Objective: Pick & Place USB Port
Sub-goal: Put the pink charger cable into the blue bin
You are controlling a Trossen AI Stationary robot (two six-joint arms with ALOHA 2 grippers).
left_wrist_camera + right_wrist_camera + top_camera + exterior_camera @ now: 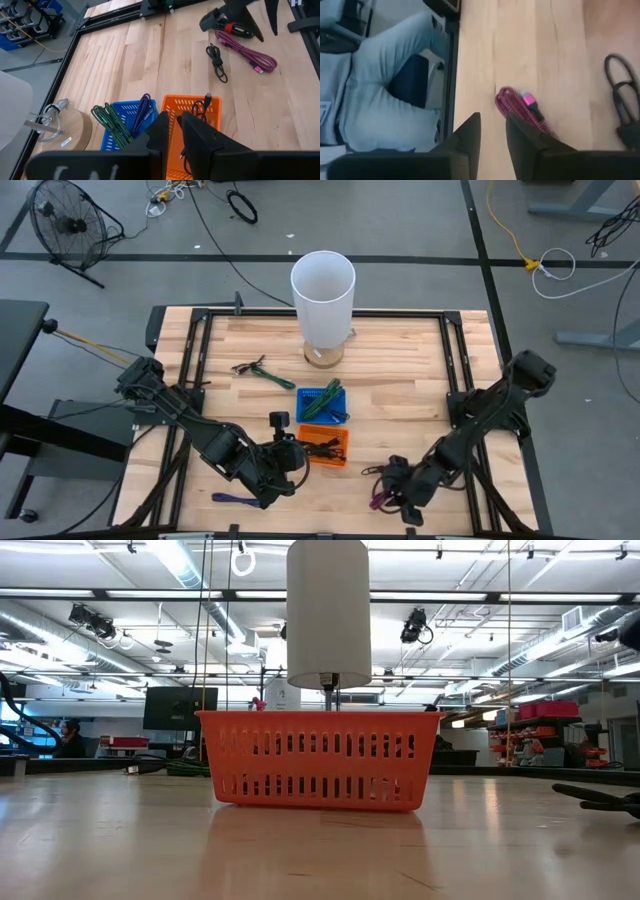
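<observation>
Wooden planks make up the tabletop point(400, 395), and from my station I see a white cylinder point(322, 298) on a round base at its far edge. Near the middle sit a blue basket point(322, 402) of green cables and an orange basket point(325, 446) just beside it. My left gripper point(173, 123) hovers over the orange basket's rim, fingers point(159, 131) close together with a narrow slit between them, nothing held. A black cable point(202, 108) drapes inside that basket. My right gripper point(492, 125) hangs low near the front edge, fingers slightly apart, empty, directly above the magenta USB cable point(520, 110). Another black cable point(618, 97) lies just beside it.
</observation>
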